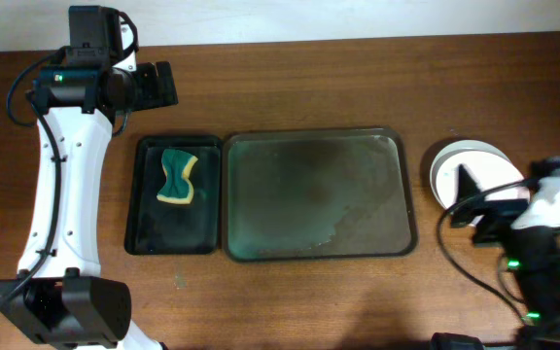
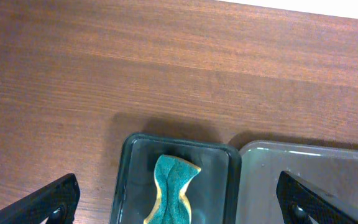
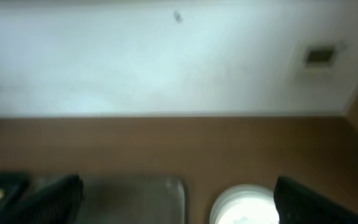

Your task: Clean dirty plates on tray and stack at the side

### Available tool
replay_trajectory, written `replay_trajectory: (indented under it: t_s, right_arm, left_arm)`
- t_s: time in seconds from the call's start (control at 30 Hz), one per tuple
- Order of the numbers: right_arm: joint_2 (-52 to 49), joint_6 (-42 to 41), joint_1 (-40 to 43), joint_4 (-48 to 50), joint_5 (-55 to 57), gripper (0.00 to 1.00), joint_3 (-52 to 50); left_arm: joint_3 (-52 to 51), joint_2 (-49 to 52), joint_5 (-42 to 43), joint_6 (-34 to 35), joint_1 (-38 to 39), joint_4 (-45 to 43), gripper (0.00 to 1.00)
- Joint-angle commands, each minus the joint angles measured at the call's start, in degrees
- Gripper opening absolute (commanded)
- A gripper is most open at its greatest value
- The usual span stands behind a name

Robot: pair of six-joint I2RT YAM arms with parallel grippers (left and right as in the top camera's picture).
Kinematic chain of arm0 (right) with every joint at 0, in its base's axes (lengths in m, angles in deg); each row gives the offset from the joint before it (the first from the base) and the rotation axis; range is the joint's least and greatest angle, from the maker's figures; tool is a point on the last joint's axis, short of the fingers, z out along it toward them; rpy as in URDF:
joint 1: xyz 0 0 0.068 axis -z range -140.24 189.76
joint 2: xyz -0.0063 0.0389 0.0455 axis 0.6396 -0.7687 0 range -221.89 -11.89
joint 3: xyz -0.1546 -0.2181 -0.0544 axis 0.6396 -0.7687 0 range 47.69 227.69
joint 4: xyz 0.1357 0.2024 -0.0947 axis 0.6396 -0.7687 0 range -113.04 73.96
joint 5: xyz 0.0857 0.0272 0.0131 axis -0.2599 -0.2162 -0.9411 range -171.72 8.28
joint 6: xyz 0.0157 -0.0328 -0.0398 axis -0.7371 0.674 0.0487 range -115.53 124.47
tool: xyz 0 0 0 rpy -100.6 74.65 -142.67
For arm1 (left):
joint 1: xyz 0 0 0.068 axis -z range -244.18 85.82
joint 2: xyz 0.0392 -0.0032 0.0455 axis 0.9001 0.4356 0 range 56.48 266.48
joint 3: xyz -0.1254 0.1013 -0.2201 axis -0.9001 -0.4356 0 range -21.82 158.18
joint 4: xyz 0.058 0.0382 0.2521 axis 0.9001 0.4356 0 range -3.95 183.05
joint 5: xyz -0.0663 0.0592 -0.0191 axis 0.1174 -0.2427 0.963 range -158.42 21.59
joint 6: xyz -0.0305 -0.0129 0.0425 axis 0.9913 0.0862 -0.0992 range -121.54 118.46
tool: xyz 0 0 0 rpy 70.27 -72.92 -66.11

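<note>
A large grey tray lies in the middle of the table with no plate on it; it also shows in the left wrist view and the right wrist view. White plates sit stacked on the table to the right of the tray, also in the right wrist view. A green and yellow sponge lies in a small black tray; the sponge and small tray show in the left wrist view. My left gripper is open and empty above the small tray's far side. My right gripper is open and empty near the plates.
The wooden table reaches to a white wall at the back. The left arm runs along the table's left side, the right arm stands at the front right.
</note>
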Motion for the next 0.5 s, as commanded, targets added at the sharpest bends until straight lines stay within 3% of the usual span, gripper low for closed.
replay_trajectory:
  t_s: [0.0,0.2,0.47]
  right_arm:
    - [9.3,0.8,-2.8,13.9,-1.6,0.98,-20.9]
    - [22.7,0.8,-5.2,32.6,-1.5,0.98,-44.7]
    - [32.3,0.8,-5.7,34.1,-1.5,0.98,-54.1]
  left_arm:
    - [0.7,-0.5,-0.6,0.3,0.2,-0.1,0.99]
    - [0.7,-0.5,-0.6,0.3,0.2,-0.1,0.99]
    - [0.7,-0.5,-0.6,0.3,0.2,-0.1,0.99]
